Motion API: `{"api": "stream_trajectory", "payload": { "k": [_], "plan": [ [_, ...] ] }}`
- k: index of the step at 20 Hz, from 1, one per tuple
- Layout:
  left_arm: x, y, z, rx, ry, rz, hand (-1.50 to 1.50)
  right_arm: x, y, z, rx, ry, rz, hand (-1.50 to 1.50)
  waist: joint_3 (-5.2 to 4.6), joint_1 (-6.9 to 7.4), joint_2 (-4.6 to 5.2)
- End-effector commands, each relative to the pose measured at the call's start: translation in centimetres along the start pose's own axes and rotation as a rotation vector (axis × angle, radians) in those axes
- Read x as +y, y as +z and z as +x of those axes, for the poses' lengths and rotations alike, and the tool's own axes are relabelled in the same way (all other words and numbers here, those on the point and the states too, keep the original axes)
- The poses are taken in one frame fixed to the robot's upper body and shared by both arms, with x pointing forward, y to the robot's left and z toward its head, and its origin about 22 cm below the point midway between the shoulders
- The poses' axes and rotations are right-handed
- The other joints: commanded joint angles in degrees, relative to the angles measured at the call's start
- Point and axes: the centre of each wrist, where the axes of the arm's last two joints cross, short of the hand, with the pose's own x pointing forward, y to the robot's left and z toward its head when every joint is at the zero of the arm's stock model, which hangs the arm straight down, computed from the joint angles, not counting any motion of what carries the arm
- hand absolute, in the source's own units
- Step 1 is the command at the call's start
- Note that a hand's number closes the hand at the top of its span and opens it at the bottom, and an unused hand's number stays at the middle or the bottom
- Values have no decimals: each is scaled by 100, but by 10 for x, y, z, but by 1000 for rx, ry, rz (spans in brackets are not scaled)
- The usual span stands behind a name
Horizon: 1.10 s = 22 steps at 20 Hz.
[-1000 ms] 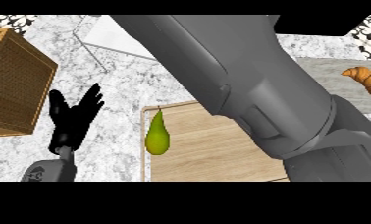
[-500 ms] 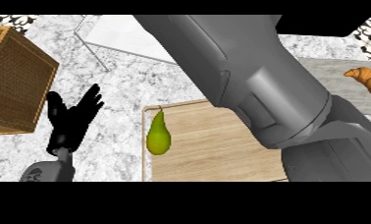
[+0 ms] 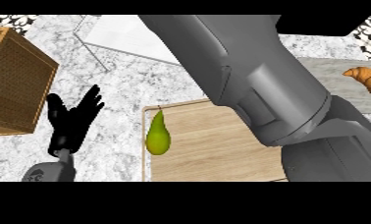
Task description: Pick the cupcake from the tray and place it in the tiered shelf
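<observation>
My right forearm (image 3: pixel 253 80) fills the middle of the head view, stretching from the lower right up toward the top; its hand is out of sight past the upper edge. No cupcake shows anywhere. A green pear (image 3: pixel 157 134) lies at the left edge of the wooden tray (image 3: pixel 210 154). The white tiered shelf (image 3: pixel 123 34) stands at the back, partly hidden behind the forearm. My left hand (image 3: pixel 71 120) rests open at the lower left, fingers up, clear of the tray.
A wicker box (image 3: pixel 22 85) stands at the left edge. A croissant (image 3: pixel 358 76) lies on a grey surface at the far right. Marble counter (image 3: pixel 123 85) shows between the box and the tray.
The right forearm has shifted slightly rightward and further up the view. The left hand, pear and tray have stayed put.
</observation>
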Motion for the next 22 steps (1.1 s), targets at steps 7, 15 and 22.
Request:
{"api": "stream_trajectory", "payload": {
  "k": [7, 15, 22],
  "plan": [
    [20, -2, 1, 43, 18, 30, 0, -7, -4, 1, 103, -270, -95, -150, -8, -120, -16],
    [11, 2, -3, 22, 11, 26, 0, -21, -14, -8, 126, -567, -146, -150, -4, -101, -1],
    [10, 2, 1, 21, 3, 26, 0, -54, -27, -5, 156, -708, -320, -150, -7, -172, -43]
  ]
}}
